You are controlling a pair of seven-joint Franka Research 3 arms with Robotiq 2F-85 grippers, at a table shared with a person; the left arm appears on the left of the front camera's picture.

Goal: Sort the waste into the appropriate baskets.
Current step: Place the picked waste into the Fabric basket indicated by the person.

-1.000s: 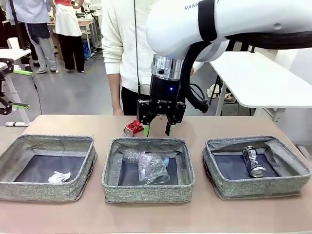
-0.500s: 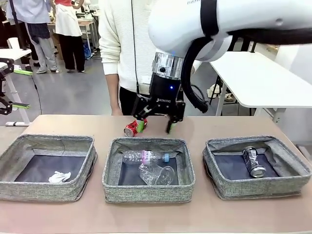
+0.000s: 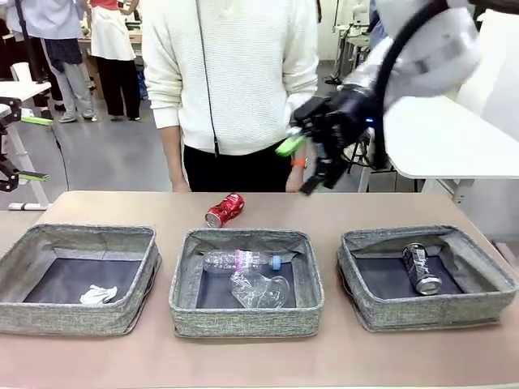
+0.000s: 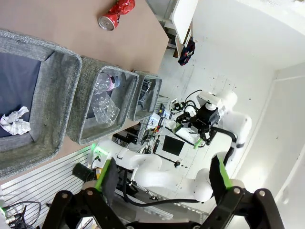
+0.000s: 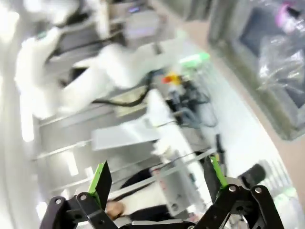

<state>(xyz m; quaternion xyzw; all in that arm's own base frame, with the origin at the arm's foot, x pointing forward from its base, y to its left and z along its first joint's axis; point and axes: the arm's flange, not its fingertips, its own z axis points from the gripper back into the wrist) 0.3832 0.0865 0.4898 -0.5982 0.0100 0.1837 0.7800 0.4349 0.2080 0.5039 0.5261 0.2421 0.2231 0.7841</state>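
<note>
Up above the far right part of the tabletop, the right gripper [image 3: 304, 166] hangs in the air with its jaws spread wide and nothing between them, tilted sideways in front of the person [image 3: 231, 77] in a white sweater who stands at the far edge. In the left wrist view the left gripper [image 4: 164, 176] also stands wide open and empty, its two green-padded fingers apart. Along the near edge of the table [image 3: 122, 207] three grey woven baskets sit in a row, apart from one another. One white crumpled paper ball [image 3: 98, 294] lies in the left basket [image 3: 77, 279], toward its near side. The middle basket [image 3: 246, 282] holds two things: one clear bottle [image 3: 242, 260] with a blue cap and pink label, lying on its side along the far wall, and one clear plastic cup [image 3: 259, 290] lying just in front of it, touching or nearly so. One dark printed can [image 3: 422, 269] lies on its side in the right basket [image 3: 426, 275]. One crushed red can [image 3: 225, 210] lies on the bare tabletop, just beyond the far left corner of the middle basket and outside all three.
</note>
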